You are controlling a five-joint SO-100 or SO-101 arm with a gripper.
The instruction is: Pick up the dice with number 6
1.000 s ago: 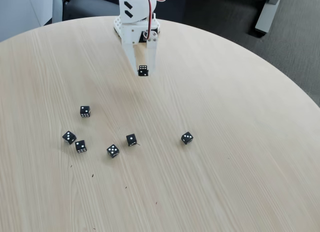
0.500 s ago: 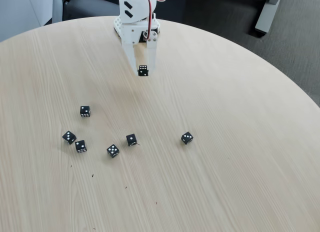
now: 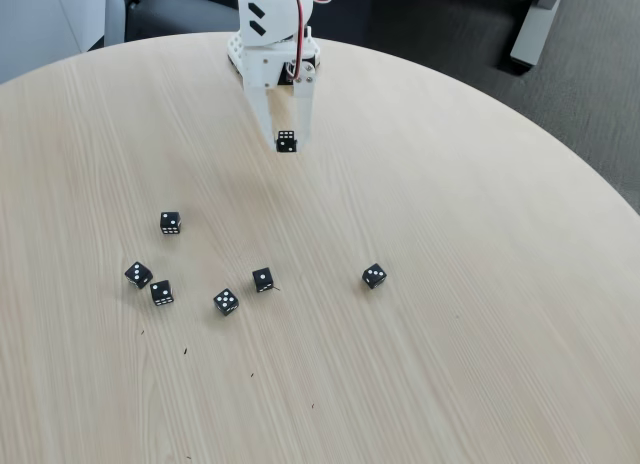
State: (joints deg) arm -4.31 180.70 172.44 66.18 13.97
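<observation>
In the fixed view, six black dice are lying on the pale round wooden surface, well apart from the arm. One die is sitting alone at the left. Below it, two dice are lying just beside each other, the left one showing three pips. Further right, a die showing five pips and a one-pip die are sitting near each other. A last die, showing three pips, is lying apart at the right.

A seventh die, the six, is hanging above the surface near the far edge, its top face crowded with pips in two rows. The white jaws are clamping it at their tips, pointing down toward the camera. Nothing is standing between the raised six and the group of dice below; bare wood is lying between them.

A few tiny dark specks are dotting the surface near the front. Beyond the far rim, dark carpet is showing at the right, along with a grey furniture leg, and a dark chair seat is showing at the left.
</observation>
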